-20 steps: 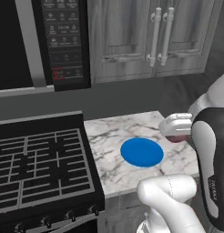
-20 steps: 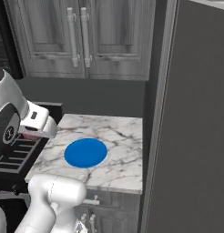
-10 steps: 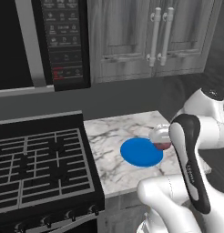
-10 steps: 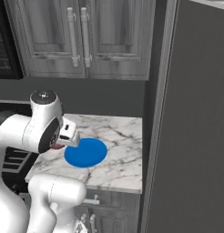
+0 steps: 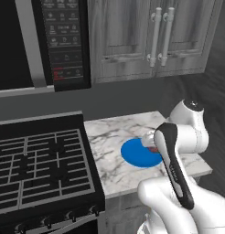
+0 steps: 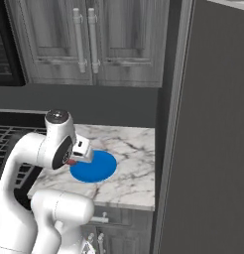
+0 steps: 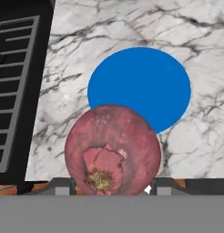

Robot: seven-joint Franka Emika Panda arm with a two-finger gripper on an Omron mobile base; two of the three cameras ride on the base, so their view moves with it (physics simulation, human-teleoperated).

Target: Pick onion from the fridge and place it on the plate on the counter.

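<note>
So the black stove (image 5: 41,160) sits at the far left, then the marble table (image 5: 112,137), and on it the blue plate (image 5: 139,153), with the arm bent over the plate's right edge. The fridge (image 6: 213,129) is the tall grey wall on the right of the right base view.

The onion (image 7: 113,150) is up in the air, clamped between the jaws, hanging above the near rim of the plate rather than over its middle. In the hand view it covers the plate's lower edge and part of it overhangs bare marble.

To do this step well, the robot probably wants to carry the onion a bit further in, toward the plate's centre, then lower it until it's just about touching before letting go. It's round, so a drop from height or near the rim would likely send it rolling off onto the table.

The hand view gives the onion-to-plate lineup nicely. The base views mostly hide the onion behind the wrist, just a sliver of red (image 6: 72,161), but they show how high the hand hangs.
</note>
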